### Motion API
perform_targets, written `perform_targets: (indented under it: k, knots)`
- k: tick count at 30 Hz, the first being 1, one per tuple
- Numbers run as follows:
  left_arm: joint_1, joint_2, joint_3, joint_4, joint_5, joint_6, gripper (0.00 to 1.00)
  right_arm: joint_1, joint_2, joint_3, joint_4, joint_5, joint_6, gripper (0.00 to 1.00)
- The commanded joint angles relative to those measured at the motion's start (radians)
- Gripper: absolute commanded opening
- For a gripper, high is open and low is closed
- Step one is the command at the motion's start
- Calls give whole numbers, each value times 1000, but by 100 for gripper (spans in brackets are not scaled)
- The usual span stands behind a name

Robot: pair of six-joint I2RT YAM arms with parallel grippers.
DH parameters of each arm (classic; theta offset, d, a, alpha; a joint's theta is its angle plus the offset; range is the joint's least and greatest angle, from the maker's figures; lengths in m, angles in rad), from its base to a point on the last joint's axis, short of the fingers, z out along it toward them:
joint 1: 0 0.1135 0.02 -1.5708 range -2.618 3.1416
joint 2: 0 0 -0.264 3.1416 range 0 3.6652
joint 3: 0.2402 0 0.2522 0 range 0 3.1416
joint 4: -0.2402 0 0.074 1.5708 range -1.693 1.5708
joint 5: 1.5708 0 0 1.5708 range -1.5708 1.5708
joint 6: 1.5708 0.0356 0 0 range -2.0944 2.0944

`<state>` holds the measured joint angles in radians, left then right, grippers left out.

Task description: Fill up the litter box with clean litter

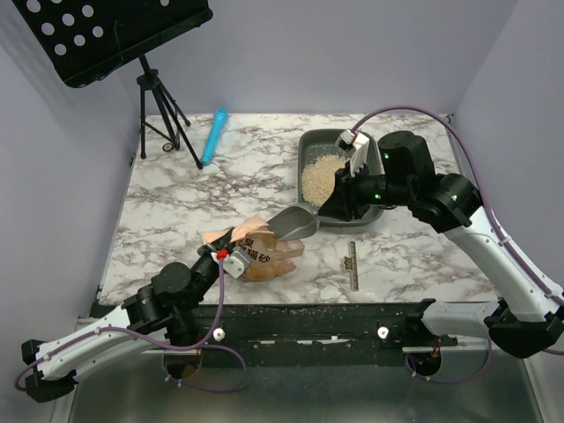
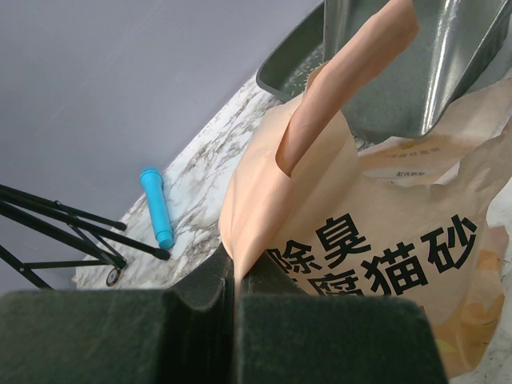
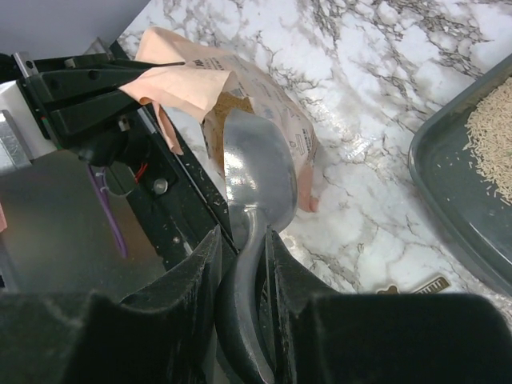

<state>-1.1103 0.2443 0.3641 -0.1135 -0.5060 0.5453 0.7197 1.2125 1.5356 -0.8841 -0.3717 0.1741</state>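
Left claw (image 2: pixel 234 276) pinches the bag (image 2: pixel 384 240) while right claw (image 3: pixel 242 240) clamps the scoop (image 3: pixel 256 176), tip at the bag's mouth.

Dark grey-green shallow plastic litter box (image 1: pixel 322 143): it is showing one plain colour all over.
Pale beige sandy clean litter (image 1: pixel 319 176): it is looking finely speckled, light against the dark tray.
Orange-pink crinkly printed bag (image 2: pixel 384 264): it is carrying large black characters.
Silver metal scoop (image 1: pixel 295 225): it is shining grey.
White marble-patterned table (image 1: pixel 203 194): grey veins are running across it.
Bright blue plastic tube (image 1: pixel 213 137): it is showing plain blue.
Black metal stand (image 1: pixel 115 35): round holes are dotting its plate.
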Motion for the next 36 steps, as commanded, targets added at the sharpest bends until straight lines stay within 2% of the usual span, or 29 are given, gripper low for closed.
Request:
perform_targets:
  k: [1, 7, 19, 26, 36]
  knots:
    - [0, -17, 33, 144, -35, 2, 0, 30, 4, -6, 36, -47, -18, 1]
    - [0, -19, 33, 146, -37, 4, 0, 81, 27, -18, 20, -13, -38, 0]
    - [0, -19, 32, 147, -37, 5, 0, 121, 71, -75, 92, -15, -24, 0]
    - [0, -16, 32, 146, -35, 4, 0, 130, 131, -103, 201, 5, 97, 1]
    - [0, -8, 38, 138, -23, -8, 0, 136, 212, -172, 301, 180, 320, 0]
